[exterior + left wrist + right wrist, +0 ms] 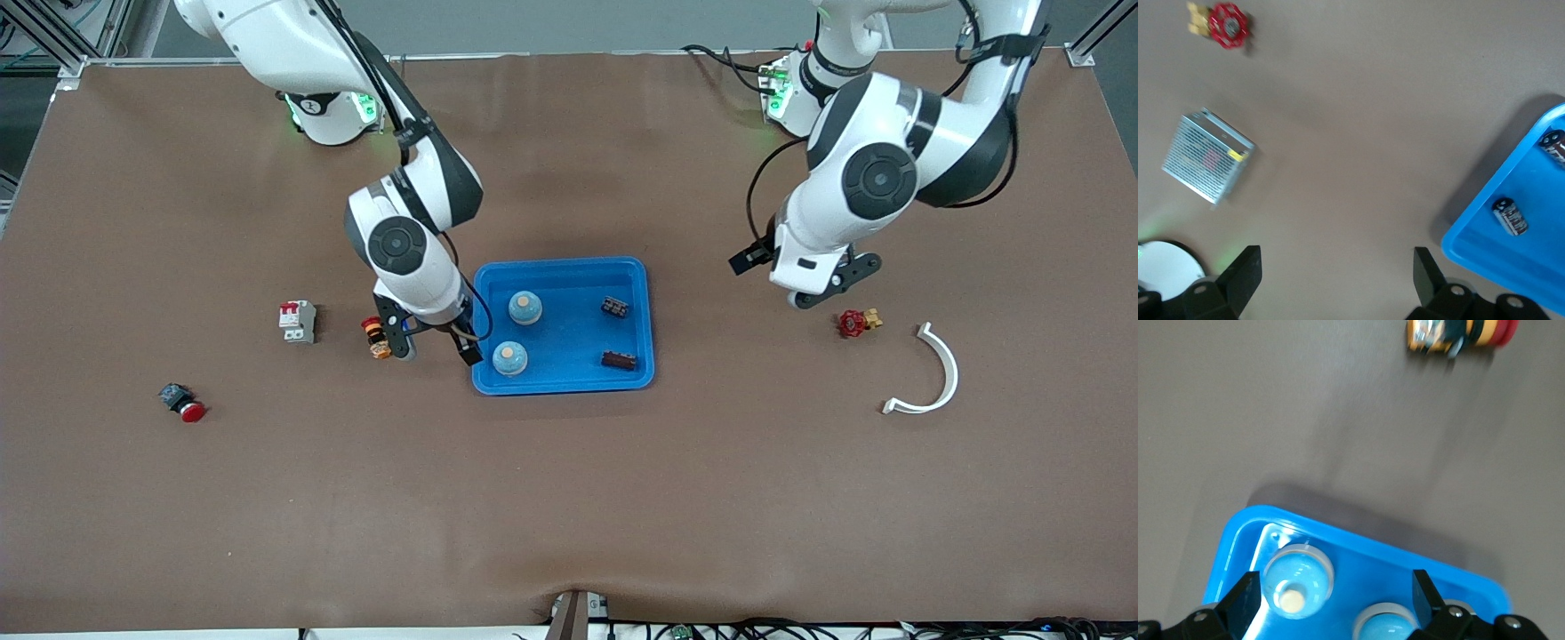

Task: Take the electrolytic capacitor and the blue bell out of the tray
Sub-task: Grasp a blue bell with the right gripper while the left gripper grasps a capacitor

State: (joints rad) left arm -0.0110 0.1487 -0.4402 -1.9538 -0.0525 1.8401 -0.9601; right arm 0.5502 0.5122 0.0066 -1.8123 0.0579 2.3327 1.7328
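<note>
In the blue tray (640,276) we see two bells (524,308) and two capacitors (614,307). The right gripper (433,347) hangs over the tray's edge, the left gripper (822,289) near a red valve (852,323) – both wide open, holding nothing

Right arm: extended from its base toward the table centre, wrist angled downward. Right gripper (433,346): low, fingers apart, nothing between them. Left arm: elbow folded, wrist pointing downward. Left gripper (822,284): raised, fingers apart, nothing held.
</note>
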